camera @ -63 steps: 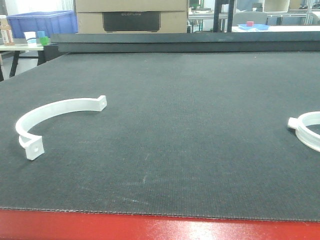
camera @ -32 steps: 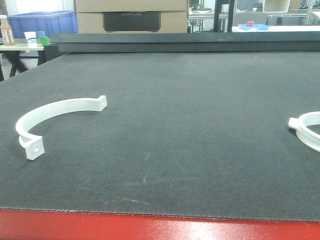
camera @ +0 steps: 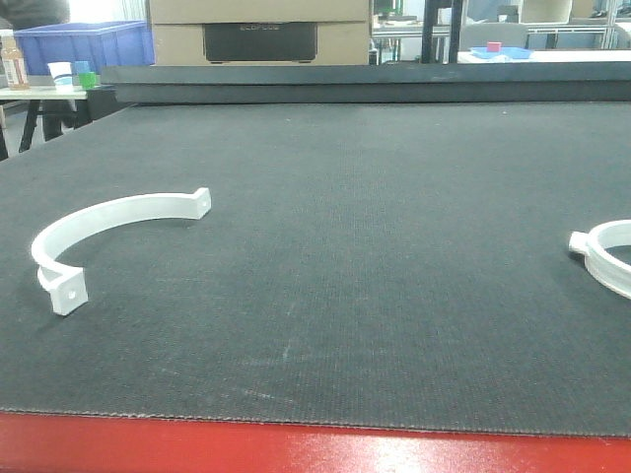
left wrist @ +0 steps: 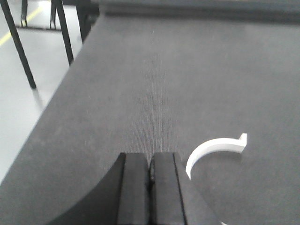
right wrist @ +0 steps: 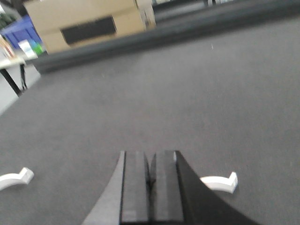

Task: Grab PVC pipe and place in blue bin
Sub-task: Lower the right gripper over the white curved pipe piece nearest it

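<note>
My left jaws and right jaws are both pressed together, empty, over the dark worktop [camera: 394,246]. A white curved PVC pipe piece [camera: 108,227] lies just right of my left jaws, a second piece [camera: 606,254] near my right jaws. The blue bin [camera: 84,44] stands far back left.

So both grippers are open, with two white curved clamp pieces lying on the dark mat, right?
No, both are shut: the left gripper in the left wrist view and the right gripper in the right wrist view show jaws pressed together. The clamp pieces do lie on the dark mat.
</note>
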Robot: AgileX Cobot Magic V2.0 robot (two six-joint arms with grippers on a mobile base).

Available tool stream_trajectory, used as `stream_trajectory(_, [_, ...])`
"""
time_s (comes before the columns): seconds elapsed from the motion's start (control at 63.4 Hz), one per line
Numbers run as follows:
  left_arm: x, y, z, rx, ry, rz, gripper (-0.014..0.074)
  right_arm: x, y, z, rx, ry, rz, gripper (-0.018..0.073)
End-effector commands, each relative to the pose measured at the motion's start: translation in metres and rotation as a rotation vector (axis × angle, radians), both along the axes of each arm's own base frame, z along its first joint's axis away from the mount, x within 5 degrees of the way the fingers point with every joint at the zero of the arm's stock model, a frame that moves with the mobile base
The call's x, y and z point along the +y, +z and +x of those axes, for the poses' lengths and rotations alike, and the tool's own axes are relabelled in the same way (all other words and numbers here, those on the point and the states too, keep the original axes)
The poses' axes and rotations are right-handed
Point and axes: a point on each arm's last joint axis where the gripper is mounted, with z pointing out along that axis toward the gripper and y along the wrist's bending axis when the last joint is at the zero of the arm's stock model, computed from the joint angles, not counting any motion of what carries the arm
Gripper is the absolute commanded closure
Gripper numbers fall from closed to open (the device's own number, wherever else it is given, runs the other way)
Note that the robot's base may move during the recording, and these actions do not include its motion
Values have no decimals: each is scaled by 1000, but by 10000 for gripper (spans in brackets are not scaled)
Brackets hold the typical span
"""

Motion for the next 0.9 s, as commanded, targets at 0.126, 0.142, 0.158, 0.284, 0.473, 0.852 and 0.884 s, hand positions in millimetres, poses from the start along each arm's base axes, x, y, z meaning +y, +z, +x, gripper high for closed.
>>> stream_trajectory(0.126, [-1, 4, 13, -61, -1, -31, 707, -4, -5, 18, 45, -21, -5, 720])
stream_trajectory(0.142, [-1, 5, 13, -67, -1, -31, 707, -5, -5, 18, 39, -24, -5, 720])
stream_trajectory(0.158, [-1, 5, 13, -74, -1, -31, 707, -5, -4, 18, 28, -30, -6, 720])
stream_trajectory(0.284, [-1, 6, 14, -86, -1, -31, 707, -7, 0, 19, -10, -50, -17, 720])
stream_trajectory(0.473, [-2, 7, 15, -101, 0, -52, 707, -9, 3, 20, -42, -67, -19, 720])
stream_trajectory(0.852, [-2, -9, 43, -43, 4, -53, 563, -12, -11, 38, 52, -66, -58, 720])
stream_trajectory(0.884, [-2, -10, 46, -35, 6, -60, 504, -12, -14, 42, 73, -64, -56, 720])
